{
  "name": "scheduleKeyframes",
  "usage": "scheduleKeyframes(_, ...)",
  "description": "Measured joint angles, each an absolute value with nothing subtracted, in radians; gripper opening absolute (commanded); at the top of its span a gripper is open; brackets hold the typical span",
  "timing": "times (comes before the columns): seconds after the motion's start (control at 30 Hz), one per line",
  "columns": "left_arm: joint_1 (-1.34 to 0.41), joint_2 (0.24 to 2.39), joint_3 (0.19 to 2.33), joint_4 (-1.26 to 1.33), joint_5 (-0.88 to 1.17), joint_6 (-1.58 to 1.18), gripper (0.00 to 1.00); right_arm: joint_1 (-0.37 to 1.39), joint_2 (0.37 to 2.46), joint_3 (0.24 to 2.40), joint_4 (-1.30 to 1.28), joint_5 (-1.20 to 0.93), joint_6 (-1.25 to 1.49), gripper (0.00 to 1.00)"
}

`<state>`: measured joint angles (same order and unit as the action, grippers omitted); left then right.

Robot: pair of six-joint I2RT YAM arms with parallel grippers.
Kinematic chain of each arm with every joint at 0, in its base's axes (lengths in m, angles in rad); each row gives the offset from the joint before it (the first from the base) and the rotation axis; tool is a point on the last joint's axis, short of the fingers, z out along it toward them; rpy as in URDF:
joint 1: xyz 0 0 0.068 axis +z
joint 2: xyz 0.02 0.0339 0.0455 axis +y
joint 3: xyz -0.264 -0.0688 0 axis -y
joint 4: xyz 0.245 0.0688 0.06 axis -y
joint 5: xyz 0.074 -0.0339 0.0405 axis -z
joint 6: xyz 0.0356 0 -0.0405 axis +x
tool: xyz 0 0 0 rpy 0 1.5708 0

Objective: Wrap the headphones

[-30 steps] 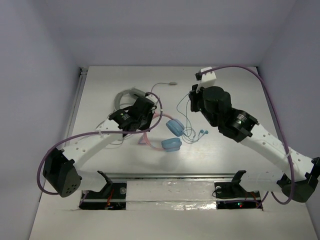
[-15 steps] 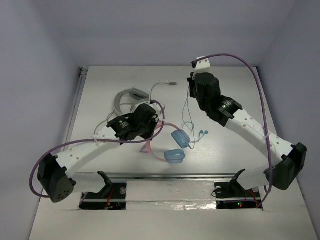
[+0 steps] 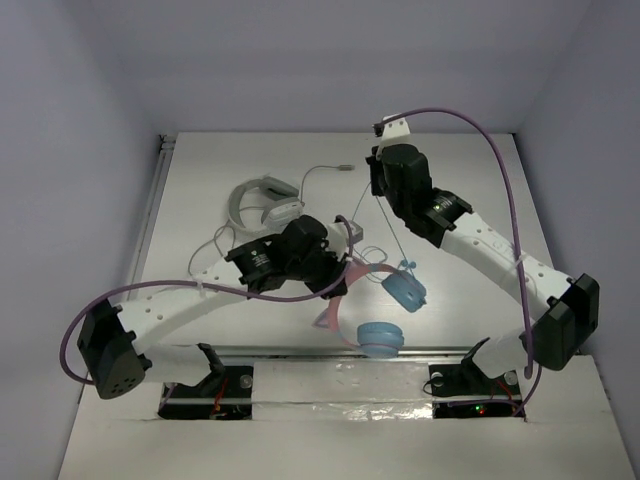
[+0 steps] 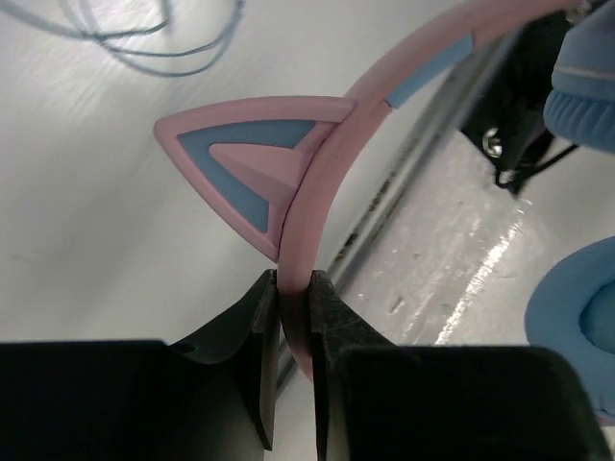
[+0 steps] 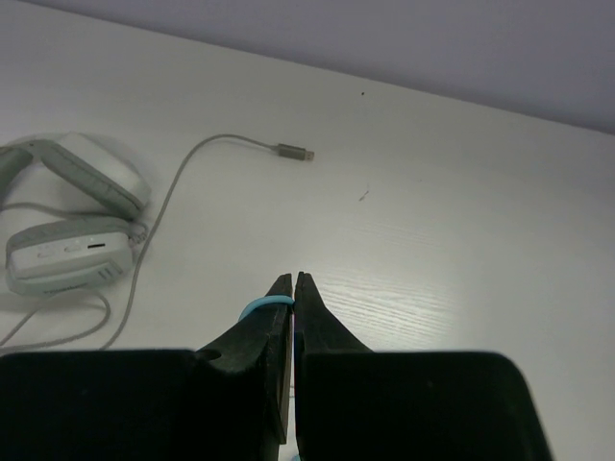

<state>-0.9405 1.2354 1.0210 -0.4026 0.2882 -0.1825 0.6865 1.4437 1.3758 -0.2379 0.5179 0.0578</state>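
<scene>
The headphones have a pink cat-ear headband and light blue ear cups. They hang tilted above the table near its front edge. My left gripper is shut on the headband, just below one cat ear. My right gripper is shut on the thin light blue cable, held above the table's back middle. The cable runs taut from it down to the small blue earbuds. In the left wrist view both ear cups show at the right.
Larger white-grey headphones lie at the back left, also seen in the right wrist view, with a grey cable ending in a plug. A metal rail runs along the table's front edge.
My left gripper has carried the headphones right and toward the front edge, lifting them off the table. My right gripper has moved back and down, drawing the cable taut.
</scene>
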Motion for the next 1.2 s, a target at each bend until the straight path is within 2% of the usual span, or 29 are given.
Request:
scheduleKeyframes(0.3,-1.051,1.295,1.08,-0.302,0.334,-0.247,0.0,0.669,1.418,1.298,-0.263,0.442,0.113,0.0)
scheduleKeyframes(0.47,-1.059,1.237,1.081,-0.247,0.201,-0.279,0.0,0.655,1.361,1.219,-0.259,0.395,0.158,0.0)
scheduleKeyframes(0.63,-1.065,1.068,1.054,-0.186,0.016,-0.302,0.0,0.642,1.299,1.121,-0.216,0.29,0.188,0.02)
scheduleKeyframes(0.67,-1.066,1.045,1.054,-0.181,-0.015,-0.304,0.0,0.641,1.288,1.107,-0.206,0.265,0.192,0.04)
scheduleKeyframes(0.77,-1.067,1.0,1.053,-0.155,-0.078,-0.308,0.0,0.635,1.25,1.062,-0.147,0.171,0.197,0.32)
scheduleKeyframes(0.8,-1.071,0.994,1.05,-0.143,-0.087,-0.313,0.0,0.633,1.235,1.045,-0.125,0.142,0.197,0.46)
scheduleKeyframes(0.9,-1.087,0.978,1.038,-0.09,-0.094,-0.332,0.0,0.622,1.203,1.003,-0.069,0.048,0.196,0.62)
scheduleKeyframes(1.0,-1.093,0.958,1.029,-0.059,-0.107,-0.347,0.0,0.616,1.176,0.974,-0.021,-0.017,0.199,0.67)
scheduleKeyframes(1.2,-1.093,0.878,1.018,-0.057,-0.219,-0.402,0.0,0.594,1.108,0.95,0.02,-0.044,0.226,0.66)
